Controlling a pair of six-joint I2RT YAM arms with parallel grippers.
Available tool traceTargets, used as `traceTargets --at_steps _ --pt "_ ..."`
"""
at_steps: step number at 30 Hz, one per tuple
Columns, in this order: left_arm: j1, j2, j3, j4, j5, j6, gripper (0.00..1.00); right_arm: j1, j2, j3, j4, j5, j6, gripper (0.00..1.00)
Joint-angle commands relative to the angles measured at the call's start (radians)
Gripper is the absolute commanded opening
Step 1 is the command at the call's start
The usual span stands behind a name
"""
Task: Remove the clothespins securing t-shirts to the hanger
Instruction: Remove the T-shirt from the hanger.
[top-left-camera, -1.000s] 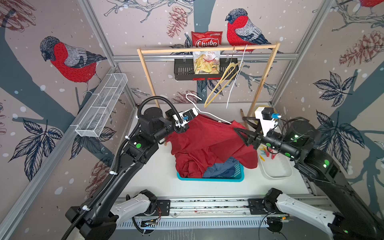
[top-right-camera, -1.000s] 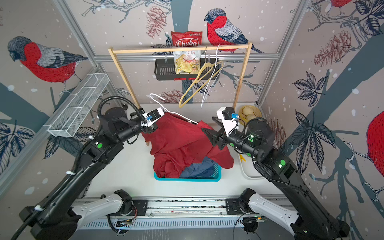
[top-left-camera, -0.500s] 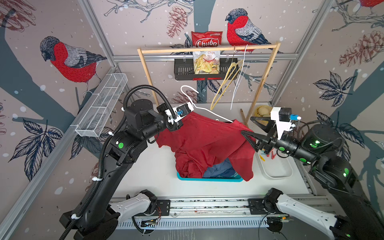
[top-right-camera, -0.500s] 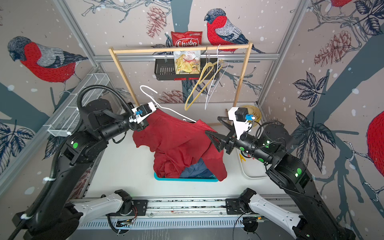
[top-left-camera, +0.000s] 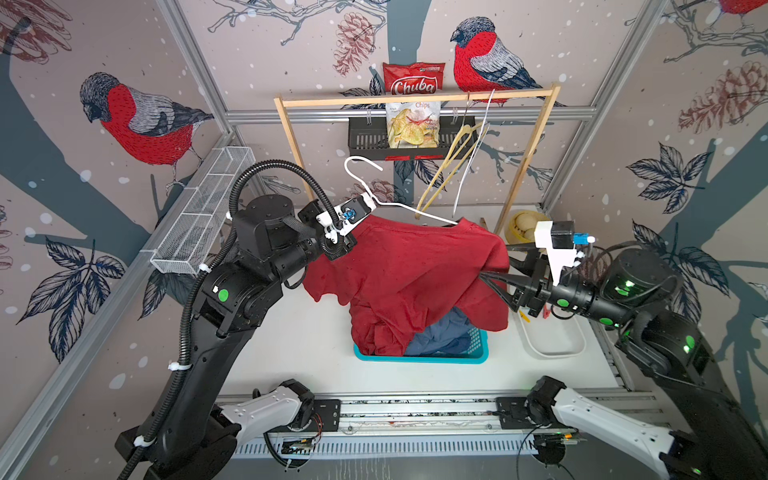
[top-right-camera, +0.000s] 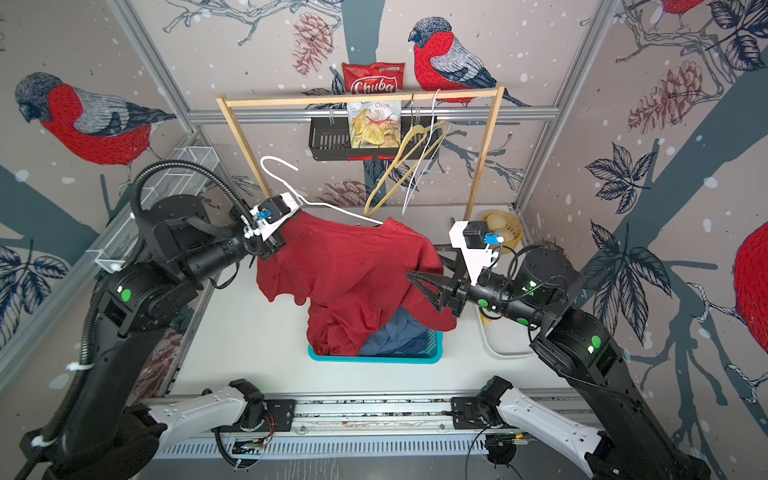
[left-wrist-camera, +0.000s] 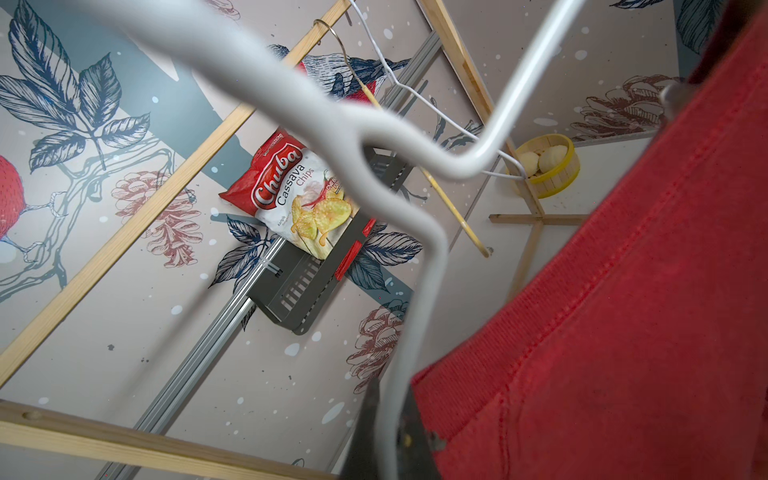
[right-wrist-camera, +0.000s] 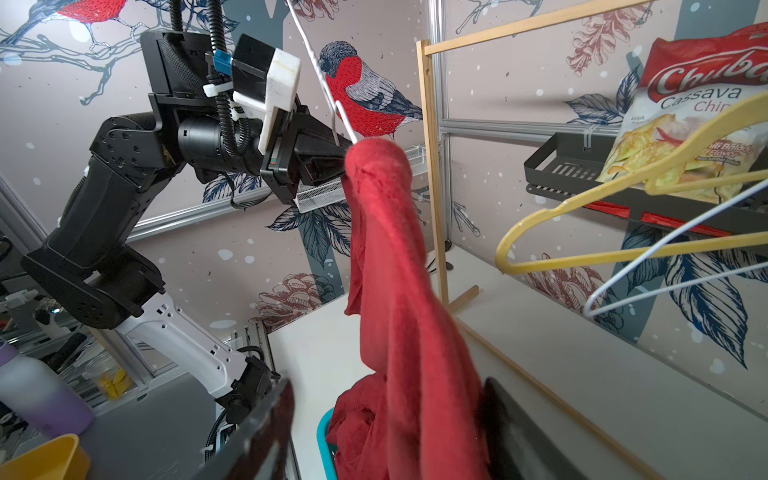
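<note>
Two hands flank the red t-shirt (top-left-camera: 415, 270) above the desk (top-left-camera: 291, 340). The left hand (right-wrist-camera: 338, 164) is clamped on the white hanger (left-wrist-camera: 291, 97) at the shirt's shoulder. The shirt drapes into the teal basket (top-left-camera: 419, 357) beside a blue t-shirt (top-left-camera: 440, 332). The right hand (right-wrist-camera: 386, 382) has its jaws apart, with red cloth between them. Red and yellow clothespins (top-left-camera: 546, 311) lie in the white tray (top-left-camera: 552, 353).

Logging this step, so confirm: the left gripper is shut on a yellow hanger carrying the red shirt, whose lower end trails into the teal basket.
One thing is wrong: the hanger in the left gripper is white, not yellow; the left wrist view shows it. The rest stands: the gripper is shut on it, with the red shirt over it trailing into the teal basket.
</note>
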Motion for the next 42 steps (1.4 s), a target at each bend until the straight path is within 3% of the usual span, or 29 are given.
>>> traceTargets --at_steps 1,9,13,18,35,38,42 --pt "0.001 -0.009 -0.001 0.028 -0.027 0.013 0.0 0.0 0.005 0.008 -0.014 0.035 0.011 0.52" --pt "0.0 -0.013 0.012 0.026 -0.024 0.007 0.0 0.0 0.023 0.005 -0.027 0.151 -0.007 0.01" --pt "0.001 0.012 0.063 -0.037 -0.01 -0.003 0.0 0.0 0.01 -0.01 -0.01 0.241 0.006 0.0" --pt "0.0 0.021 0.07 -0.033 -0.075 -0.008 0.0 -0.003 -0.044 -0.058 0.021 0.427 0.053 0.0" --pt "-0.015 0.119 0.202 -0.117 -0.194 -0.075 0.0 -0.008 -0.079 -0.116 -0.002 0.765 0.135 0.0" --pt "-0.018 0.12 0.207 -0.108 -0.218 -0.089 0.0 -0.011 -0.072 -0.13 0.013 0.763 0.146 0.0" --pt "-0.018 0.12 0.205 -0.093 -0.186 -0.102 0.0 -0.012 -0.061 -0.169 0.088 0.588 0.134 0.0"
